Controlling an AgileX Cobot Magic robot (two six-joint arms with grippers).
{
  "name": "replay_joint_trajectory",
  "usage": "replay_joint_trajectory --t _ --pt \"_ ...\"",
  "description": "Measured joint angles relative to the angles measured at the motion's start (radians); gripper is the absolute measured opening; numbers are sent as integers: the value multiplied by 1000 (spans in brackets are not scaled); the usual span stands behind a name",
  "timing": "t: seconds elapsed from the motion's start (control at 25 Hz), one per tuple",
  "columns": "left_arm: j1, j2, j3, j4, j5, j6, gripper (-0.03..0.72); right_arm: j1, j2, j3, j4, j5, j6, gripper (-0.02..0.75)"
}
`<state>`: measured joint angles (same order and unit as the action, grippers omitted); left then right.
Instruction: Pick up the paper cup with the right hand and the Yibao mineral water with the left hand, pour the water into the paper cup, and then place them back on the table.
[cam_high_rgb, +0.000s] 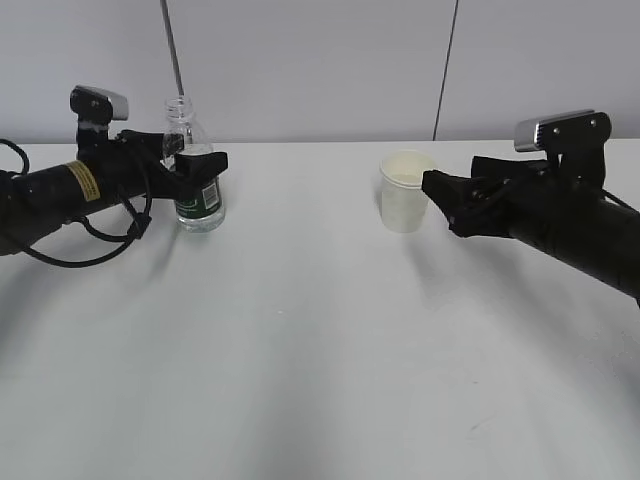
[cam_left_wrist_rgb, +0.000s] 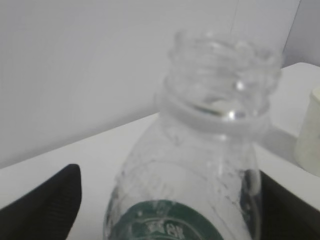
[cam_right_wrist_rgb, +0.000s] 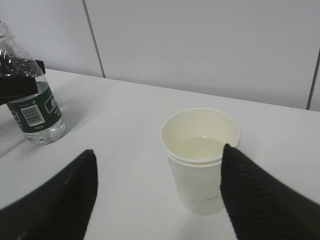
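The Yibao mineral water bottle (cam_high_rgb: 196, 190), clear with a dark green label and no cap, stands upright on the white table (cam_high_rgb: 300, 330) at the left. My left gripper (cam_high_rgb: 190, 160) is open with its jaws on either side of the bottle's shoulder. In the left wrist view (cam_left_wrist_rgb: 167, 172) the left finger (cam_left_wrist_rgb: 50, 205) stands apart from the bottle (cam_left_wrist_rgb: 200, 165); the right finger is close against it. The paper cup (cam_high_rgb: 405, 190) stands upright at centre right and holds a little water (cam_right_wrist_rgb: 197, 147). My right gripper (cam_high_rgb: 440, 200) is open just right of the cup, which sits beside its right finger (cam_right_wrist_rgb: 260, 200).
A grey wall with thin dark seams (cam_high_rgb: 445, 70) runs behind the table. A black cable (cam_high_rgb: 90, 250) hangs in a loop under the left arm. The bottle also shows at the far left of the right wrist view (cam_right_wrist_rgb: 32, 105).
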<state>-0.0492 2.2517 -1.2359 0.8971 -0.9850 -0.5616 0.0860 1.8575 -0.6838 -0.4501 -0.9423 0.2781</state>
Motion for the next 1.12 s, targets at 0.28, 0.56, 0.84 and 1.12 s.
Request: replay_joint_trajectory --t 0.28,0.56,0.84,1.12 --pt "0 -66 2 23 32 -24 592 0 -35 0 0 2 0 595" --pt "0 -158 5 60 109 -75 585 0 -97 0 0 18 0 595" --pt "0 -265 5 60 243 -162 585 0 -173 -26 2 141 0 595" --pt "0 -413 7 58 484 -356 585 0 -268 -138 -3 401 21 595"
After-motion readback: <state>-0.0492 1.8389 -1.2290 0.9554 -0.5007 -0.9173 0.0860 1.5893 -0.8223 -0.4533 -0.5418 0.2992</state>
